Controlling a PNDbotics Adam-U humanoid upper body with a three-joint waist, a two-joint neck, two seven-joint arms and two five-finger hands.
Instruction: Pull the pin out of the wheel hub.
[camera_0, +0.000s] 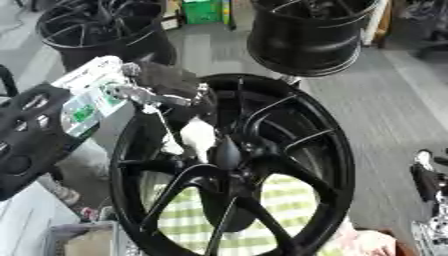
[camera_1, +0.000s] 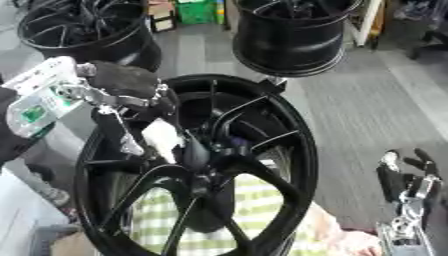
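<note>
A large black spoked wheel (camera_0: 328, 150) stands tilted in the middle, its dark hub (camera_0: 229, 152) at the centre of the spokes. My left hand (camera_0: 166, 82) comes in from the upper left over the rim and reaches down to the hub. Its fingers (camera_0: 171, 142) are just left of the pin, a dark cone at the hub's centre. How deep the pin sits in the hub is hidden. At the lower right edge my right hand (camera_1: 404, 185) rests open with its fingers up, away from the wheel.
Two more black wheels stand at the back, one at the left (camera_0: 101, 30) and one at the right (camera_0: 315, 37). A green and white checked cloth (camera_0: 293, 200) lies under the wheel. A green crate (camera_0: 201, 10) is far back. Grey floor (camera_0: 385, 100) lies to the right.
</note>
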